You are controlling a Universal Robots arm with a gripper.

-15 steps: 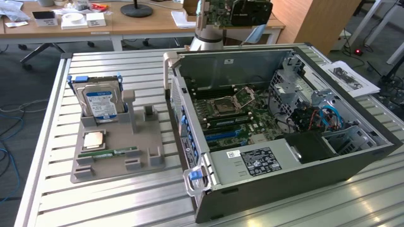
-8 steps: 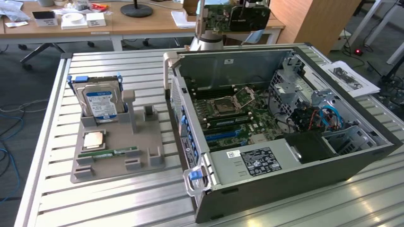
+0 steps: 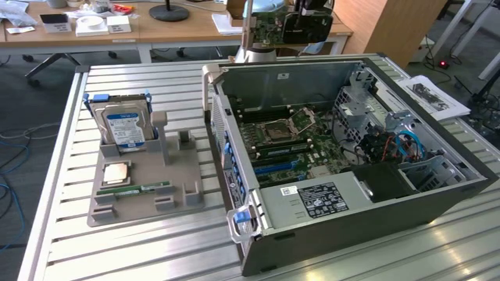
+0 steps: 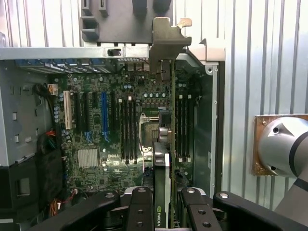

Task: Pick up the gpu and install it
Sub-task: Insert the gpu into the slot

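The gpu (image 4: 166,48), a thin board with silver end bracket, is clamped edge-on in the hand (image 4: 166,214), at the exterior view's top centre.

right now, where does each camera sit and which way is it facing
Exterior view: high off the arm, looking down across the slatted table at the open computer case and parts tray; the arm shows at the far edge, holding the gpu.
Wrist view: on the wrist above the case, looking down at the motherboard; the gripper, shut on the gpu, and the arm base show.
Shared: the gpu, case, motherboard and tray.
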